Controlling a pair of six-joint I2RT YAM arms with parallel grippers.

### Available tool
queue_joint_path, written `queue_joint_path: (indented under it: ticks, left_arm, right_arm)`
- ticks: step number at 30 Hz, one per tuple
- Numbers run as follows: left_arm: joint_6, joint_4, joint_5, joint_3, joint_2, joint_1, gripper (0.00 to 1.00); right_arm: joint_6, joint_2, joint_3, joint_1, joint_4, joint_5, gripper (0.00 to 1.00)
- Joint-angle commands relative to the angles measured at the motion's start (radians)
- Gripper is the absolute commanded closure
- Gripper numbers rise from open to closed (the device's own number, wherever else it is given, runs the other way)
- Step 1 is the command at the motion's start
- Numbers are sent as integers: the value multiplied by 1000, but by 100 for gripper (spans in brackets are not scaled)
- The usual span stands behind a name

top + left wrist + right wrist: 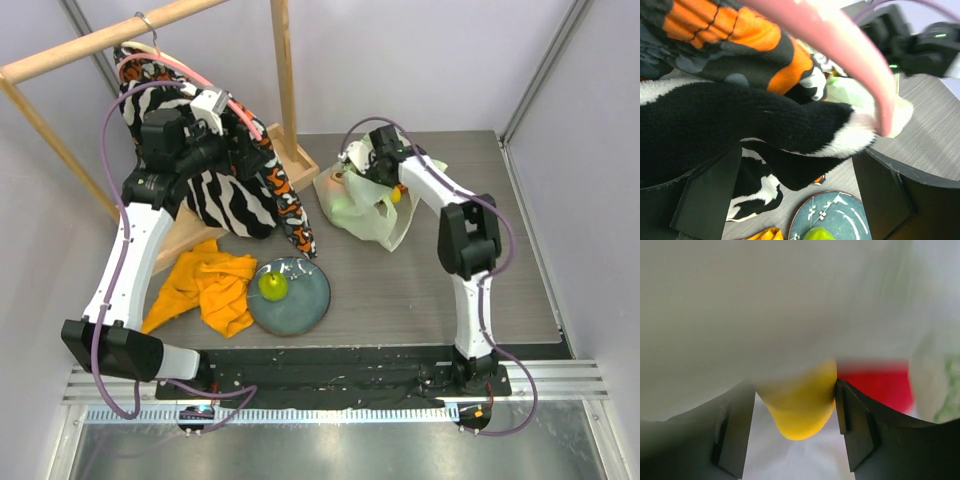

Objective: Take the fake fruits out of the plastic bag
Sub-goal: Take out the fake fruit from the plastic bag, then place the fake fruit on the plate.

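Tally from my station:
- plastic bag (365, 215): one.
- Fruits: five I can count. One green apple (273, 286) sits on the plate. In the right wrist view, one yellow piece (800, 412) and one red piece (880, 387) show through the bag film. A pinkish-orange one and a green one also show through the bag at its left side.
- plate (312, 308): one.
- orange cloth (205, 285): one.
- wooden rack (90, 50): one.
- pink hanger (185, 68): one.
- patterned garments (235, 200): I can't separate them into a number.
- Arms: two, left arm (125, 260) and right arm (468, 240).
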Motion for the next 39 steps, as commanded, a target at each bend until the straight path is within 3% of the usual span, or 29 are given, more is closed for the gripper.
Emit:
queue_joint_path:
  ticks: [1,7,13,15,17,19,23,26,32,39]
  left_arm:
    - [-4,48,6,-14,-76,-10,4]
    - [-26,64,23,-63,-140,-24,3]
    - [-36,65,29,-100,-196,-28,3]
    - [-39,71,29,-111,-220,-28,3]
    - [-39,79,24,-123,-239,-28,3]
    - [-38,79,18,-137,-263,-27,3]
    - [-59,79,15,-154,-312,-10,3]
    - [-84,79,17,-163,-355,32,3]
    - [-85,48,18,-162,-447,119,3]
    - [-98,32,32,-175,-521,214,3]
  right_arm:
    - [78,-320,-140,-6,-59,0,78]
    - [148,-539,-347,-6,-153,-18,80]
    - [149,-730,-334,-5,-325,31,81]
    - [140,-783,-300,-5,-368,-47,80]
    - [114,-866,-253,5,-426,-244,78]
    - [161,-894,-193,46,-448,-343,76]
    - [235,-804,-40,364,-489,-354,76]
    - [251,-721,8,521,-460,-350,76]
    - [322,-529,-91,562,-322,-308,79]
    - [291,-356,-145,562,-225,-245,80]
